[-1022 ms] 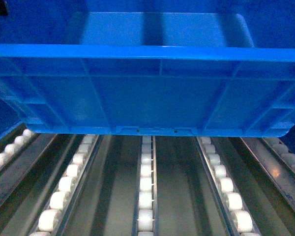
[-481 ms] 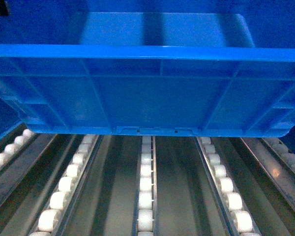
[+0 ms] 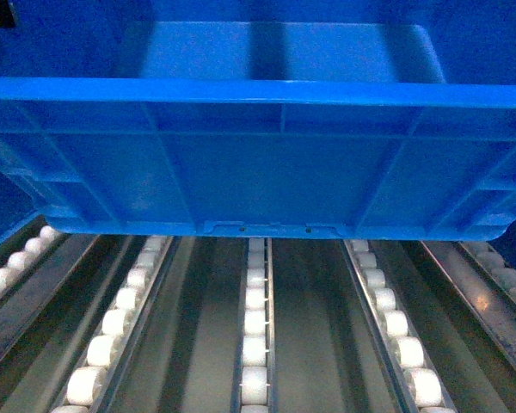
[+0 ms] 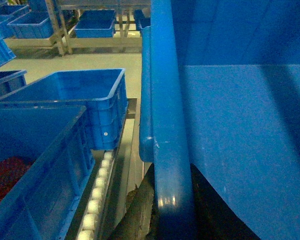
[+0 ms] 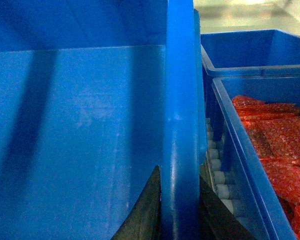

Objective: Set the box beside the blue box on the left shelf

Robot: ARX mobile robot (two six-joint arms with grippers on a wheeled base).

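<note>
The box (image 3: 267, 163), a large bright-blue ribbed crate, fills the upper head view and hangs just above the left shelf (image 3: 254, 344), grey rails with white rollers. My left gripper (image 4: 172, 215) is shut on the box's left rim (image 4: 165, 125), one dark finger (image 4: 140, 212) outside and the other inside. My right gripper (image 5: 180, 212) is shut on the right rim, its fingers (image 5: 147, 212) either side of it. To the left stand a blue box (image 4: 35, 170) with red contents and an empty one (image 4: 85, 97) beyond it. Neither gripper shows in the head view.
To the right, close beside the held box, sits a blue crate (image 5: 240, 145) full of red packets (image 5: 275, 140), with another blue crate (image 5: 255, 50) behind it. More blue trays (image 4: 95, 25) stand on racks across the floor. A roller rail (image 4: 97, 195) runs between the held box and the left crates.
</note>
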